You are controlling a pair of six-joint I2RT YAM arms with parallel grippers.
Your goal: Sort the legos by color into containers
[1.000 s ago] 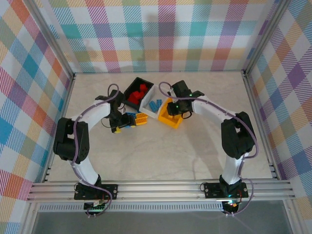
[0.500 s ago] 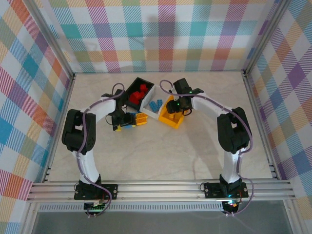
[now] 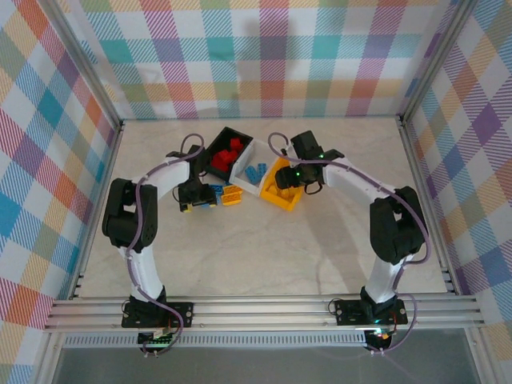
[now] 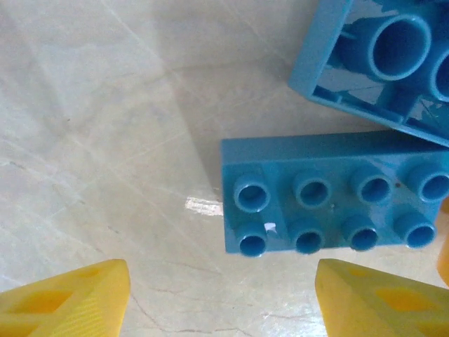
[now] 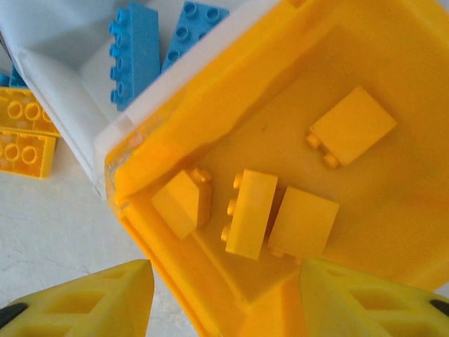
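Three bins sit side by side: a black bin [image 3: 210, 152] holding red legos [image 3: 229, 150], a white bin [image 3: 240, 166] [image 5: 63, 84] holding blue legos [image 5: 133, 53], and a yellow bin [image 3: 282, 201] [image 5: 151, 151] holding several yellow legos [image 5: 249, 214]. My right gripper [image 3: 294, 181] [image 5: 224, 302] hangs open over the yellow bin's near corner, nothing between its fingers. My left gripper [image 3: 194, 200] [image 4: 221, 302] is open just above the table. A blue brick [image 4: 330, 210] [image 3: 214, 193] lies studs up just beyond its fingertips. A second blue brick [image 4: 393, 63] lies upside down behind that one.
A yellow brick [image 3: 232, 195] [image 5: 21, 133] lies on the table beside the blue ones, just left of the white bin. Metal rails [image 3: 256, 310] run along the near edge and plaid walls close the other sides. Open tabletop [image 3: 264, 256] lies in front of the bins.
My right gripper has opened above the yellow bin and drifted slightly right. The left arm has swung in, bringing its gripper a little nearer the blue bricks.
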